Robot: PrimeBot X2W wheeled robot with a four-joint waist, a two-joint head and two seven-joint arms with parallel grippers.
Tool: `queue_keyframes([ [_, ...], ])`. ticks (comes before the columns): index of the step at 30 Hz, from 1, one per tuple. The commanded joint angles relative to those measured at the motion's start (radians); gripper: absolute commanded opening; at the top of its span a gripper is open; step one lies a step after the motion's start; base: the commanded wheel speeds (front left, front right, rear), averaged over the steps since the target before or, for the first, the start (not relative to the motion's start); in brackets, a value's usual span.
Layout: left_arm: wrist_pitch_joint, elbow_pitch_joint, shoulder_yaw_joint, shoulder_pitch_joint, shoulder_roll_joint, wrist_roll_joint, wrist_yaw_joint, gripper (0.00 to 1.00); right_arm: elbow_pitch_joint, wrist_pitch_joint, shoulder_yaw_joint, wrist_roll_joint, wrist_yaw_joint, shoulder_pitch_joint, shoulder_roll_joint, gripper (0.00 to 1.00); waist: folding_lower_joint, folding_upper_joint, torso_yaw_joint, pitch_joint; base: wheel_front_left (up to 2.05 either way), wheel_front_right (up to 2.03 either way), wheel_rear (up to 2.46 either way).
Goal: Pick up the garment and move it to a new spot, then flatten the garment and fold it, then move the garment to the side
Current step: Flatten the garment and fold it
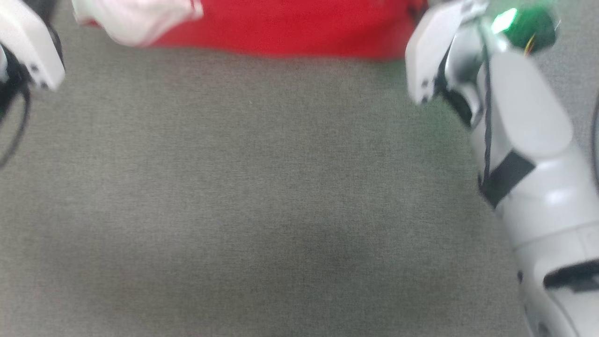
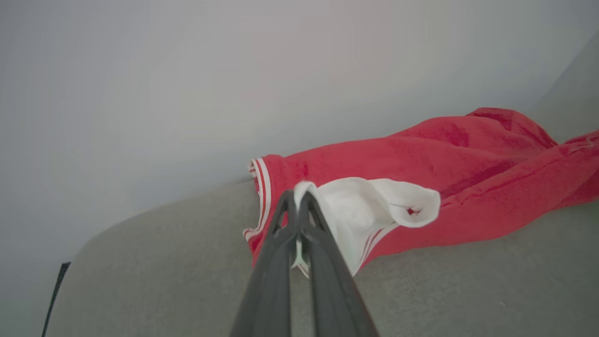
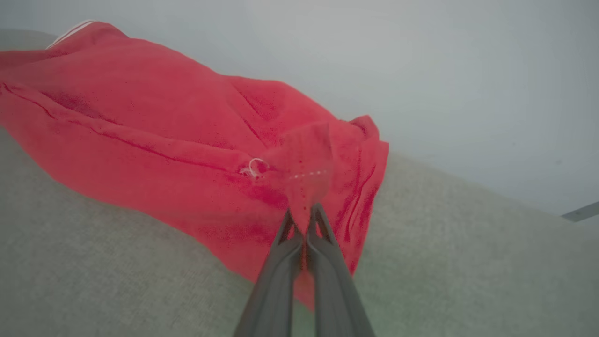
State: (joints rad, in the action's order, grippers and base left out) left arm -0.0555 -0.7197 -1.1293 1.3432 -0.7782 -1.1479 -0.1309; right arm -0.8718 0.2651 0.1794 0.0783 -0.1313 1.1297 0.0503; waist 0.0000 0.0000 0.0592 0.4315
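On grey surface (image 1: 281, 187), bunched red garment (image 1: 290, 28), white sleeve (image 2: 374, 206), striped trim (image 2: 262, 187)

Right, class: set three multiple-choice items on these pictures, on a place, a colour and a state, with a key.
1. In the head view, where does the garment lie?
A. bottom edge B. top edge C. centre
2. What colour is the sleeve end that the left tool pinches?
A. black B. blue C. white
3. How is the right tool?
A. shut on red cloth B. wide open C. shut on nothing
Key: 1 B, it runs along the top; 2 C, white fabric sits in its grip; 3 A, red fabric is pinched at its tips.
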Motion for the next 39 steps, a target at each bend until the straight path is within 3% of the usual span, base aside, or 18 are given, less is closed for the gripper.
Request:
queue_keyframes([
  [1,0.035,0.009,-0.007,-0.053,-0.014,-0.05,0.002,0.0,0.023,0.029,0.013,0.052,0.001,-0.052,0.005,0.0,0.0,0.0,0.006,-0.017,0.0,0.0,0.0],
  [10,0.165,0.147,-0.08,-0.289,-0.092,-0.165,0.012,0.0,0.302,0.287,0.14,0.304,0.001,-0.379,0.135,0.0,0.0,0.0,0.022,-0.073,0.0,0.0,0.0],
  [15,0.164,0.278,-0.102,-0.412,-0.158,-0.187,0.056,0.0,0.536,0.42,0.162,0.406,0.001,-0.579,0.224,0.0,0.0,0.0,0.022,-0.091,0.0,0.0,0.0],
  [21,0.172,0.452,-0.117,-0.555,-0.248,-0.235,0.141,0.0,0.758,0.559,0.127,0.477,0.001,-0.782,0.295,0.0,0.0,0.0,0.025,-0.109,0.0,0.0,0.0],
  [27,0.163,0.628,-0.128,-0.672,-0.331,-0.276,0.218,0.0,0.911,0.683,0.061,0.513,0.001,-0.955,0.304,0.0,0.0,0.0,0.028,-0.124,0.0,0.0,0.0],
  [39,0.235,0.819,-0.143,-0.839,-0.413,-0.331,0.318,0.0,1.076,0.81,-0.023,0.533,0.001,-1.146,0.28,0.0,0.0,0.0,0.02,-0.13,0.0,0.0,0.0],
])
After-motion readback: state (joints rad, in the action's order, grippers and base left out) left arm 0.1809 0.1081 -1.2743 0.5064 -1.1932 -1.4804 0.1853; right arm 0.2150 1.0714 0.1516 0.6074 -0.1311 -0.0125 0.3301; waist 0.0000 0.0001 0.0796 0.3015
